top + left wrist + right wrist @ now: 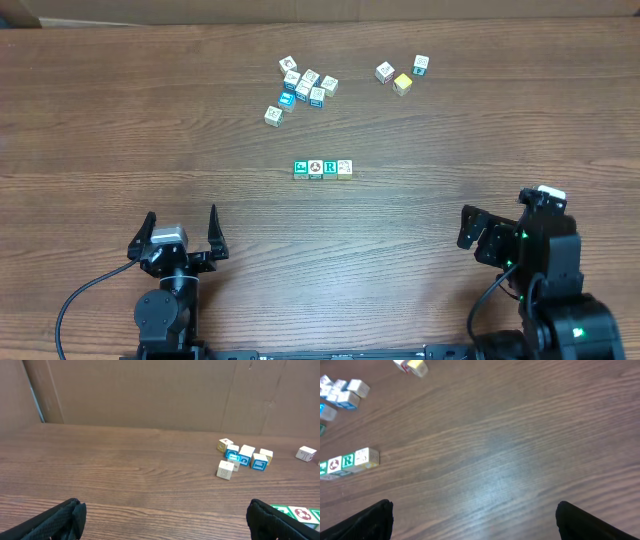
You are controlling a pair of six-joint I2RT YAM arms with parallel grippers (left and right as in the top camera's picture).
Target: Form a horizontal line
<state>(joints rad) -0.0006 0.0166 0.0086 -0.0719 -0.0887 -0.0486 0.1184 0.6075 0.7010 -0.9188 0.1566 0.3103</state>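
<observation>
A short row of small letter blocks (323,168) lies side by side in a left-to-right line at the table's middle; it also shows in the right wrist view (347,460) and at the edge of the left wrist view (296,512). A loose cluster of several blocks (303,86) lies farther back, also in the left wrist view (243,457). Three more blocks (402,74) lie at the back right. My left gripper (181,237) is open and empty near the front left. My right gripper (505,228) is open and empty near the front right.
The wooden table (120,130) runs back to a cardboard wall (150,390). One single block (273,115) lies apart, in front of the cluster.
</observation>
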